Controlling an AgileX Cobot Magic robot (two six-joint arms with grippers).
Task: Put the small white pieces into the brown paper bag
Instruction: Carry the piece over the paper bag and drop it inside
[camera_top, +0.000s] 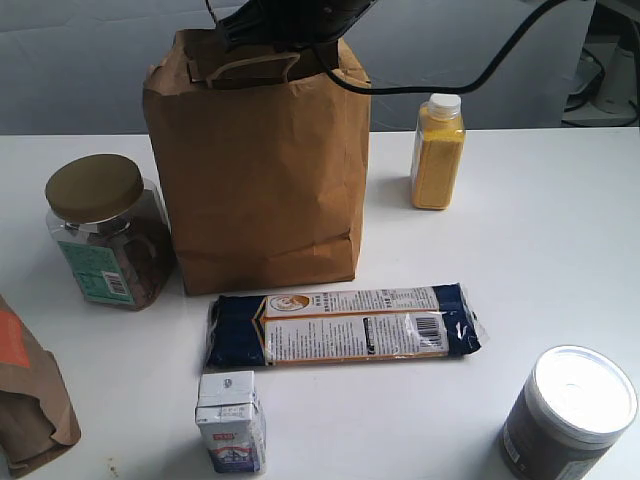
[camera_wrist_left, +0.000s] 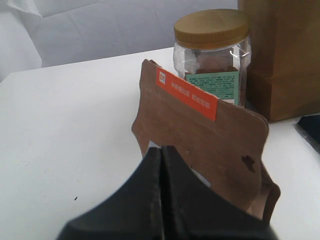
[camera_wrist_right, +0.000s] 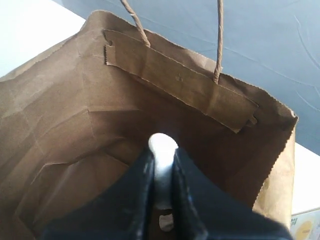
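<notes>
The tall brown paper bag (camera_top: 260, 160) stands upright at the back of the table, its top open. My right gripper (camera_wrist_right: 163, 156) hangs over the opening, shut on a small white piece (camera_wrist_right: 162, 142) that sticks out past its fingertips. The right wrist view looks down into the brown paper bag (camera_wrist_right: 75, 130). Another white bit (camera_wrist_right: 165, 220) shows between the fingers lower down, and I cannot tell where it lies. In the exterior view only the right arm (camera_top: 295, 18) shows above the bag. My left gripper (camera_wrist_left: 161, 149) is shut and empty, close to a smaller brown bag (camera_wrist_left: 200, 135).
A gold-lidded jar (camera_top: 100, 230) stands left of the bag, and a yellow bottle (camera_top: 437, 152) right of it. A dark noodle pack (camera_top: 345, 325) lies in front. A white-and-blue carton (camera_top: 230, 422), a silver-lidded tin (camera_top: 570, 412) and the orange-patched small bag (camera_top: 25, 395) sit near the front.
</notes>
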